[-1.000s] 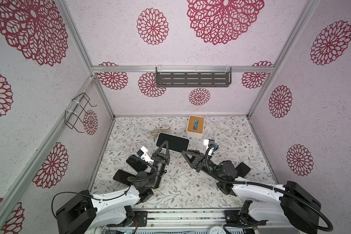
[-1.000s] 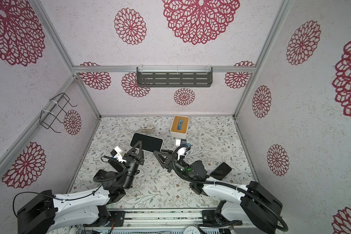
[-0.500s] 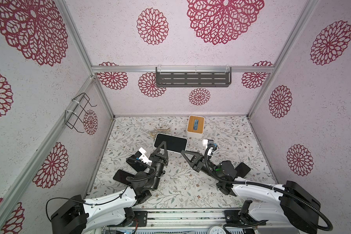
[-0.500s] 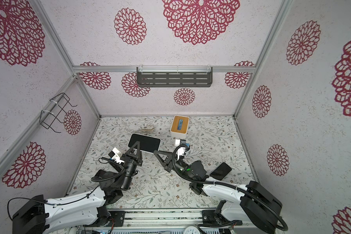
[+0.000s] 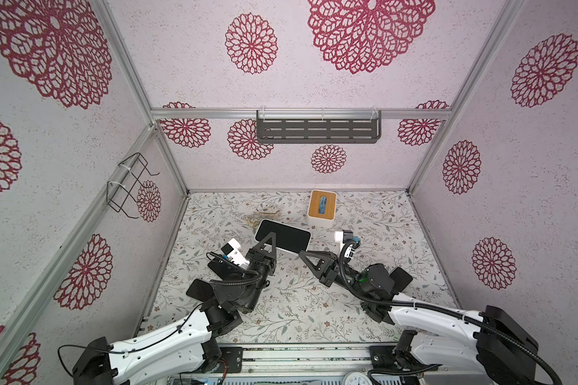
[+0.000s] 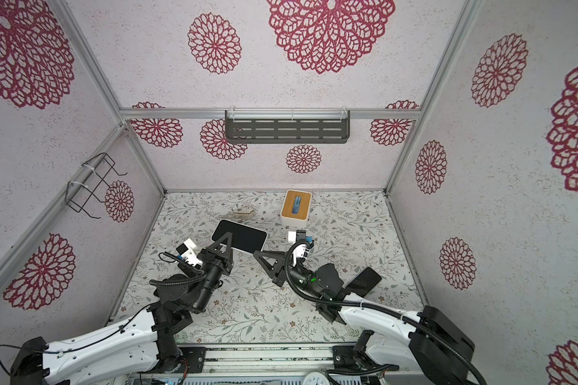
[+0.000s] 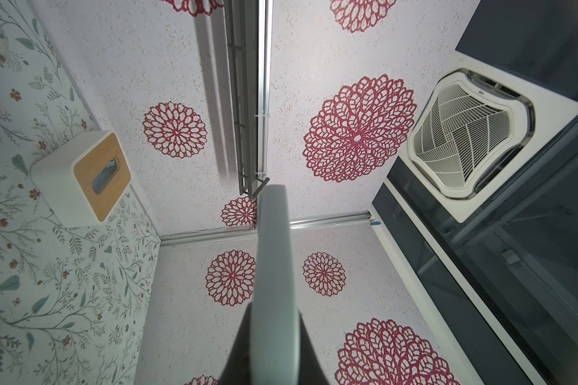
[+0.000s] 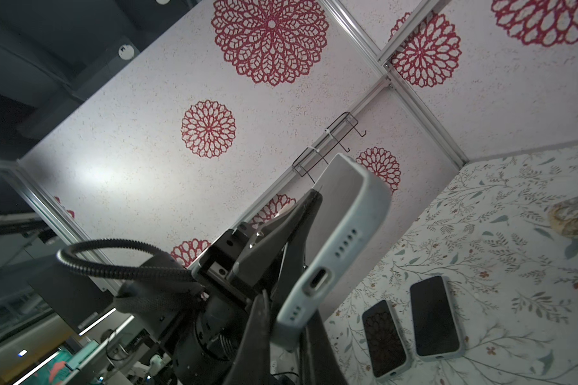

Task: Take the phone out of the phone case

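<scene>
The phone (image 5: pixel 289 237) (image 6: pixel 246 239), black screen up, sits inside a pale grey phone case (image 8: pixel 347 233) and is held above the floral table in both top views. My left gripper (image 5: pixel 270 235) (image 6: pixel 227 236) is shut on the case's long edge, which shows as a grey strip (image 7: pixel 274 283) between the dark fingers (image 7: pixel 242 350). My right gripper (image 5: pixel 301 256) (image 6: pixel 256 254) (image 8: pixel 289 333) is shut on the case's corner at the end with the charging port. The back of the case is hidden.
A white box with a wooden lid (image 5: pixel 321 207) (image 7: pixel 87 176) stands at the back. Other cased phones lie on the table: two at the left (image 5: pixel 199 289) (image 8: pixel 436 316) and one at the right (image 5: pixel 401 278). A straw-coloured clump (image 5: pixel 264 215) lies behind the held phone.
The right gripper's jaws have closed onto the corner of the case. The left gripper has held the phone in about the same place.
</scene>
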Action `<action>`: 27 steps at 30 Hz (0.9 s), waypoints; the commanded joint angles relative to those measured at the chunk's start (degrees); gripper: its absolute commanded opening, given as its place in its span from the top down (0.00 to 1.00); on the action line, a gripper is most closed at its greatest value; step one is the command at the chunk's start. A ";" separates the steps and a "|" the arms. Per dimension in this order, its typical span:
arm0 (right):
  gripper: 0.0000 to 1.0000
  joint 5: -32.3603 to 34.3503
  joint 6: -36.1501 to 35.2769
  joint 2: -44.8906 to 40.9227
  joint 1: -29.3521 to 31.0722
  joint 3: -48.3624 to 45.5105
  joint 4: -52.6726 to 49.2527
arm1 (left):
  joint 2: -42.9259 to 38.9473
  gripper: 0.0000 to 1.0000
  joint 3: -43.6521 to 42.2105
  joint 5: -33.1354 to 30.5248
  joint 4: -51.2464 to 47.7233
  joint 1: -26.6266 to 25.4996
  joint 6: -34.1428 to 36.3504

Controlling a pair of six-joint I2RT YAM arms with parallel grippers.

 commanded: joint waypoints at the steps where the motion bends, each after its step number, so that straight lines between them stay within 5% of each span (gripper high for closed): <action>1: 1.00 -3.36 -22.52 -2.29 0.00 2.23 -13.82 | -1.37 1.00 3.64 0.28 -6.68 1.07 -1.39; 11: 1.00 4.94 -41.06 -4.60 -0.15 9.17 -30.28 | 1.24 1.00 6.51 4.04 -7.45 1.85 -1.71; 19: 1.00 15.16 -52.41 -4.09 -0.26 11.77 -31.80 | 1.89 1.00 7.88 7.62 -7.60 3.44 -1.94; 25: 1.00 15.83 -52.30 -6.35 -1.72 11.77 -31.97 | 0.90 1.00 7.08 8.61 -6.31 4.91 -1.79; 27: 0.77 14.51 -50.70 -9.66 -1.96 7.94 -30.29 | 0.08 1.00 6.89 9.46 -6.28 5.62 -1.29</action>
